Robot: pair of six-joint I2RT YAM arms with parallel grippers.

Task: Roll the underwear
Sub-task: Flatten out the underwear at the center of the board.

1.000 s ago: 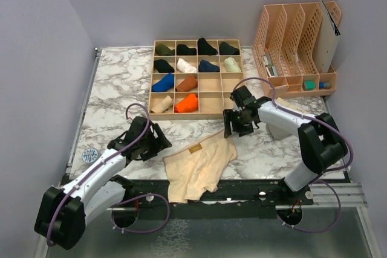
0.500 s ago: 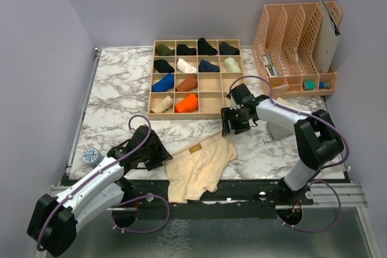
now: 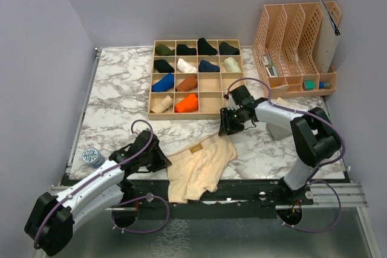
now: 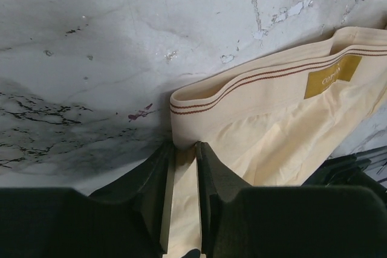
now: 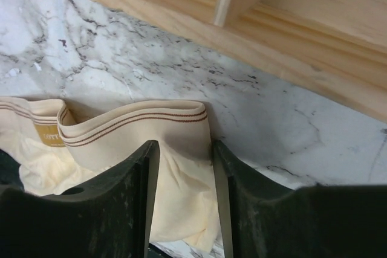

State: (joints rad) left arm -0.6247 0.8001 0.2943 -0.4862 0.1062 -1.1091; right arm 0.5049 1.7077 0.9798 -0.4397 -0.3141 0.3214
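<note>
The pale beige underwear (image 3: 199, 170) lies crumpled at the near edge of the desk (image 3: 121, 89), waistband toward the wooden tray (image 3: 196, 115) and its lower part hanging off the front. Both arms are down at the waistband, one at each end. The left fingers (image 4: 151, 179) are drawn close on the left corner, a strip of cloth nipped between them. The right fingers (image 5: 130, 197) straddle the right corner with a wider gap and flat cloth filling it; I can't tell whether they have bitten yet.

No rolling has begun that I can see. This looks like the first step, taking hold so the garment can be laid out. Next, I'd judge, both pinches need to be firm before any lift. Then comes an even pull toward the middle of the desk to bring the hanging part up and flatten it, because a one-sided tug would only twist it.
</note>
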